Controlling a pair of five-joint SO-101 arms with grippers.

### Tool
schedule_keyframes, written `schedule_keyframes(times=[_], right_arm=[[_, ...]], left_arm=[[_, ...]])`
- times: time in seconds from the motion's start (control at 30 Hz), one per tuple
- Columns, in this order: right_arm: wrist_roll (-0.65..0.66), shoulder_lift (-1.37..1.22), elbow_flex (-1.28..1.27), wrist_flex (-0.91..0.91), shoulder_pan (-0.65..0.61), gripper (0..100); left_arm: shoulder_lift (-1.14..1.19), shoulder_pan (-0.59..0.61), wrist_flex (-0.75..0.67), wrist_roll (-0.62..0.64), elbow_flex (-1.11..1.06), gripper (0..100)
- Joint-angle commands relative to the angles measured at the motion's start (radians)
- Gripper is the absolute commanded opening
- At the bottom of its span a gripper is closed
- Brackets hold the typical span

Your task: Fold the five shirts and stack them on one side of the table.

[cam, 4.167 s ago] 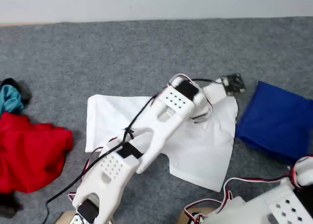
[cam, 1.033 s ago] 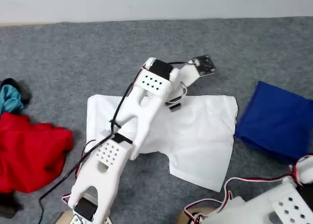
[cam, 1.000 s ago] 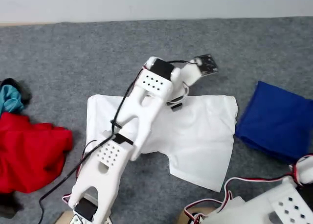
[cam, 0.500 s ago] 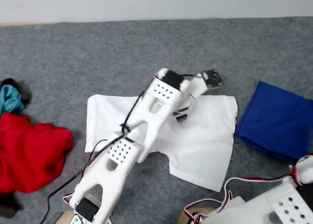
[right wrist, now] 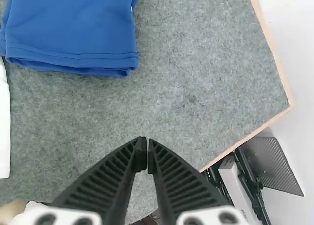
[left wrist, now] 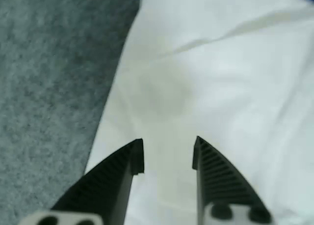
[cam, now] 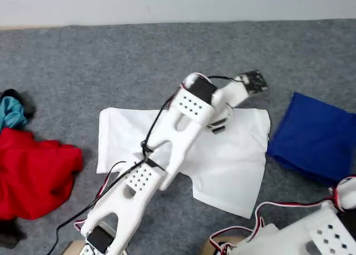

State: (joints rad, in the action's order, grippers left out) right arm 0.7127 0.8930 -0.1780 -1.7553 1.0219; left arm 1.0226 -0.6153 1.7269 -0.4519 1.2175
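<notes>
A white shirt (cam: 233, 155) lies spread flat on the grey mat in the middle of the table. My left arm stretches across it, and my left gripper (cam: 218, 123) hovers over the shirt's far edge, toward its right corner. In the left wrist view the left gripper (left wrist: 167, 154) is open, with nothing between its fingers, above the white shirt (left wrist: 221, 77) close to its border with the mat. A folded blue shirt (cam: 317, 138) lies at the right. My right gripper (right wrist: 147, 154) is shut and empty over bare mat, short of the blue shirt (right wrist: 73, 28).
A crumpled red shirt (cam: 33, 177) and a teal one (cam: 11, 113) sit in a pile at the left edge. The right arm's base (cam: 311, 233) occupies the front right corner. The table's edge (right wrist: 265, 122) runs close beyond the right gripper.
Over the last second my left arm has swung to the right along the white shirt's far edge. The shirt and the right arm have not moved.
</notes>
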Motion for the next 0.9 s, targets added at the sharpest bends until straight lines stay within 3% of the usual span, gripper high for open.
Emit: schedule_keyframes(times=[0.0,0.23,0.37,0.63,0.87], right_arm=[[0.011,0.008,0.011,-0.024,-0.004,1.5],[0.083,0.001,0.006,-0.025,-0.001,1.5],[0.081,-0.002,0.005,-0.025,-0.002,1.8],[0.081,-0.002,0.005,-0.025,-0.005,1.8],[0.081,-0.002,0.003,-0.025,-0.007,1.8]], left_arm=[[-0.192,-0.051,0.031,0.015,-0.143,17],[-0.479,-0.15,0.023,0.009,-0.656,17],[-0.577,-0.215,-0.071,0.012,-0.865,17],[-0.601,-0.394,-0.189,0.006,-1.033,21],[-0.6,-0.408,-0.287,-0.052,-1.132,23]])
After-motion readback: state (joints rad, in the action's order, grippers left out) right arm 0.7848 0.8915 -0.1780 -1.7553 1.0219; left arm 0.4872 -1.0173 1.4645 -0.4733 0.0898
